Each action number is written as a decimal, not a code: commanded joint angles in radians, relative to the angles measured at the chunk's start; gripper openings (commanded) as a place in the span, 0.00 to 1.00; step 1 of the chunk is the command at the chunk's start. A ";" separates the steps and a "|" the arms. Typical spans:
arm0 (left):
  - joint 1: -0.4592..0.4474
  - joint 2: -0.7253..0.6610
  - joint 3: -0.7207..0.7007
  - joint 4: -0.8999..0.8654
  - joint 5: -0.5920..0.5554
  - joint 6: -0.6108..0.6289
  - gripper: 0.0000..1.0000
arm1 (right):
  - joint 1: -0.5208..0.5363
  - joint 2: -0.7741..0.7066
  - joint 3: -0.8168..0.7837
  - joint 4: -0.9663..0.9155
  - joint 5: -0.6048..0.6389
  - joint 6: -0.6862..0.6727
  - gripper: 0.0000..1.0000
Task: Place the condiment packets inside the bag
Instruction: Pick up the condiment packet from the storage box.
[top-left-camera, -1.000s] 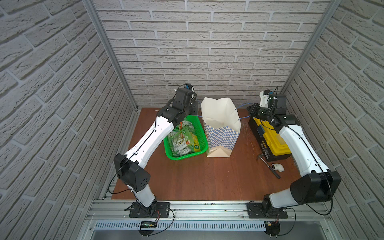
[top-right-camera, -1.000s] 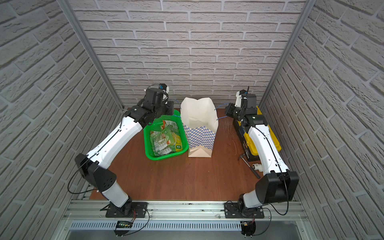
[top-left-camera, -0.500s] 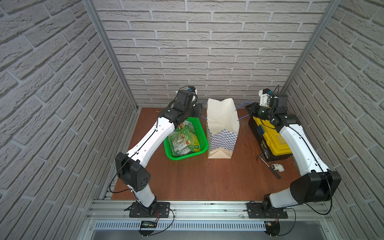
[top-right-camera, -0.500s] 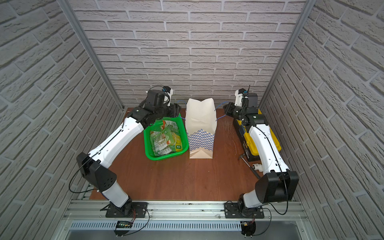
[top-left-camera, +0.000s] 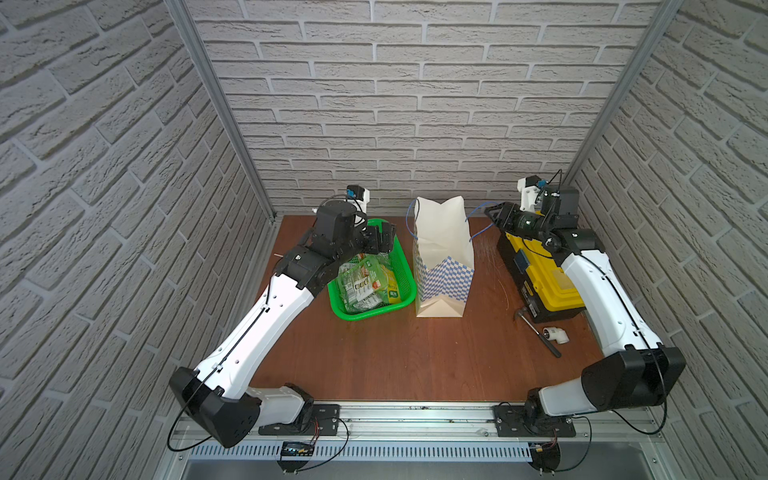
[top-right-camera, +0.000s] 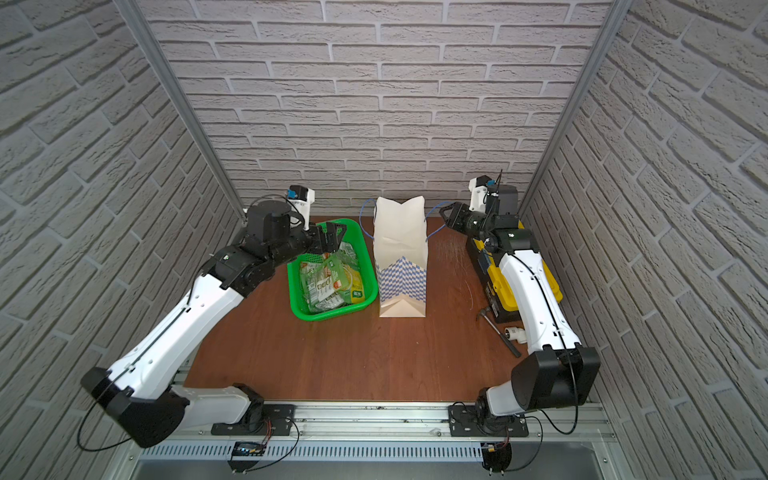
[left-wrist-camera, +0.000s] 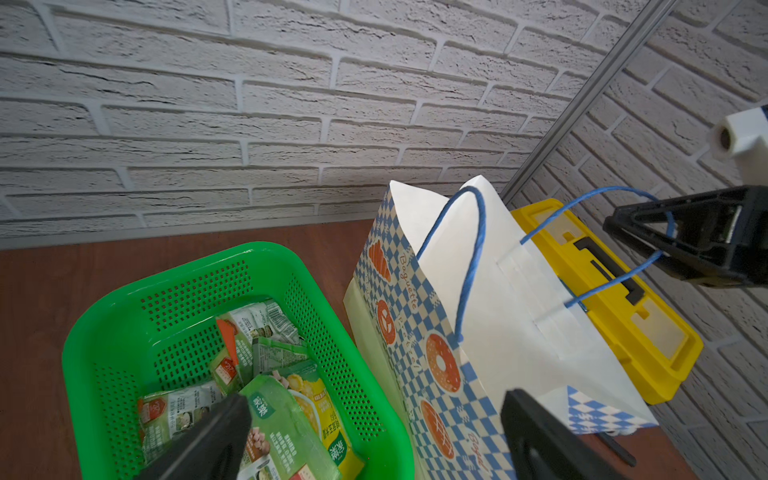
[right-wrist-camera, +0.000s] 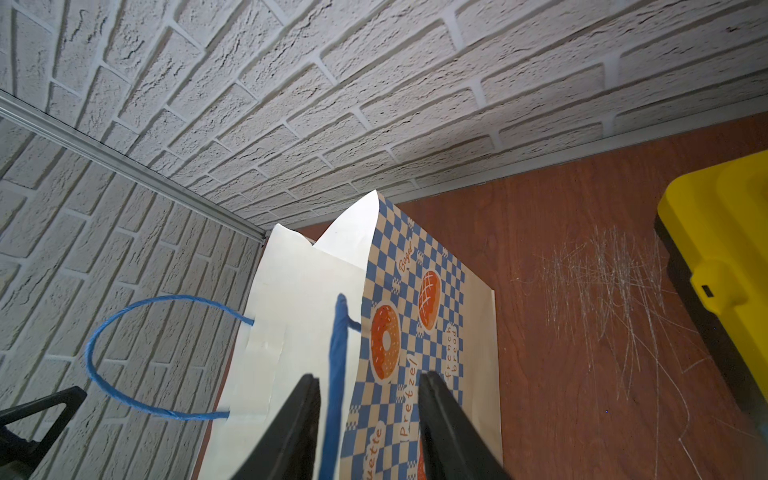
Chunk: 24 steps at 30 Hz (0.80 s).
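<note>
Toward twelve o'clock on the table (top-left-camera: 415, 365), the left gripper (top-left-camera: 383, 240) is held over the far end of the basket (top-left-camera: 374, 313) on an outstretched arm, fingers spread wide, nothing gripped. From three o'clock, the right gripper (top-left-camera: 492, 211) is held beside the upright bag (top-left-camera: 442, 241), fingers parted partway around its blue handle (right-wrist-camera: 336, 361), which is not pinched. The condiment packets (top-left-camera: 365, 286) are heaped in the basket, at the bag's nine o'clock.
</note>
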<state>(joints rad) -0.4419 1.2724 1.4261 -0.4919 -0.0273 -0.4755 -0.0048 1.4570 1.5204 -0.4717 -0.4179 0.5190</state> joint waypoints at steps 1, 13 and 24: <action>0.003 -0.071 -0.085 0.036 -0.090 -0.020 0.98 | -0.001 -0.049 0.014 0.059 -0.035 0.015 0.45; 0.014 -0.022 -0.303 -0.040 -0.192 -0.056 0.98 | -0.001 -0.071 -0.018 0.059 -0.043 0.015 0.36; -0.106 0.223 -0.177 -0.136 -0.444 -0.049 0.98 | -0.001 -0.114 -0.073 0.043 0.011 -0.019 0.26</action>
<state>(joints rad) -0.5297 1.4582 1.1946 -0.6044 -0.3672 -0.5171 -0.0048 1.3903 1.4643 -0.4541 -0.4301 0.5201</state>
